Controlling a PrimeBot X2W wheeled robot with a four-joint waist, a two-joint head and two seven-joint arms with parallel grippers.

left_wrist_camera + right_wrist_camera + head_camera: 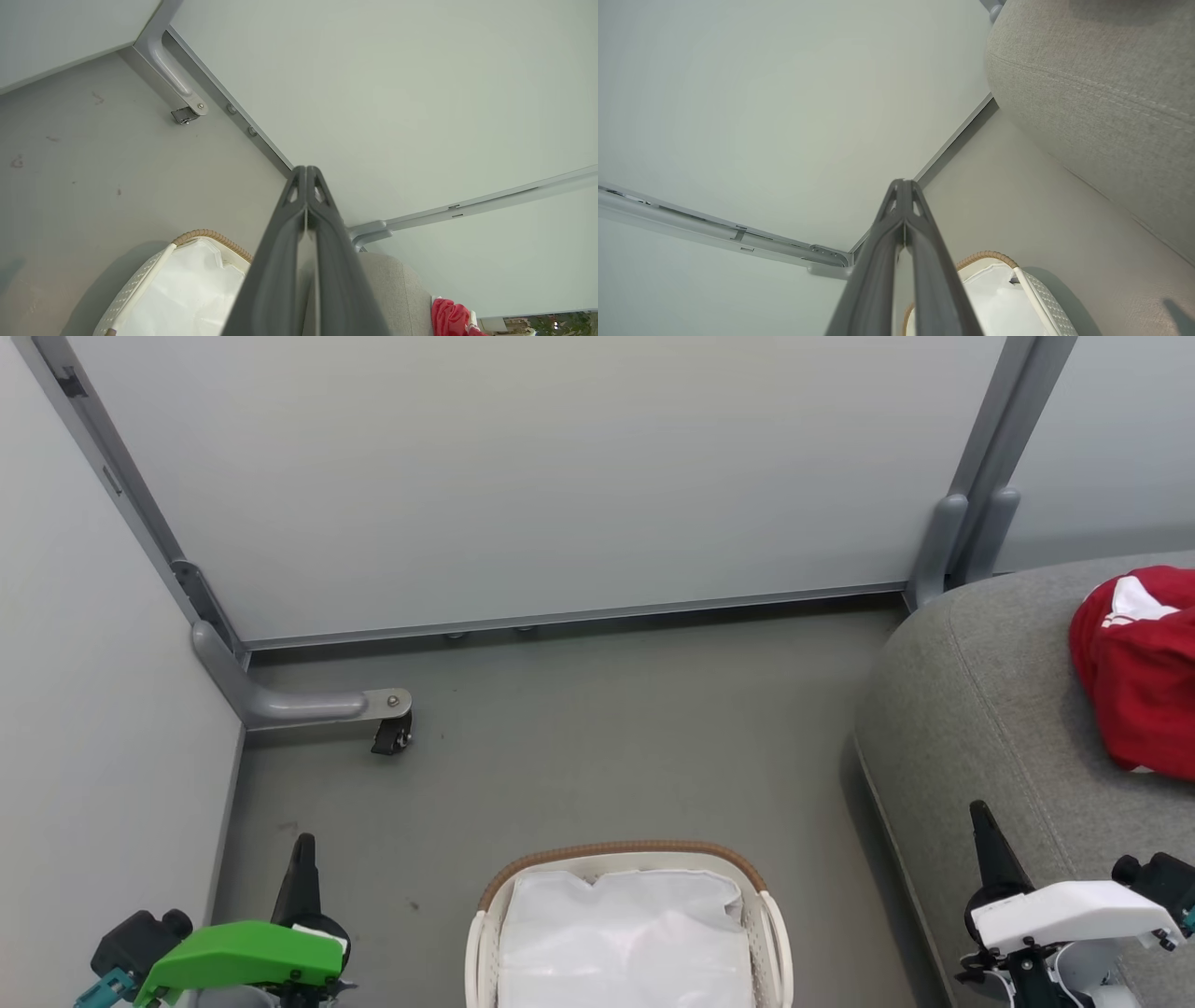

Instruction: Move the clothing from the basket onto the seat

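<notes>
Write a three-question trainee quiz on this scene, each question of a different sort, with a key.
1. True or false: the red clothing lies on the grey seat.
2. What shows inside the basket? A) red garments B) a white cloth liner C) shoes
3. Fill the gap: the fingers of the left gripper and of the right gripper are ___ (open or shut).

Key: 1 true; 2 B; 3 shut.
</notes>
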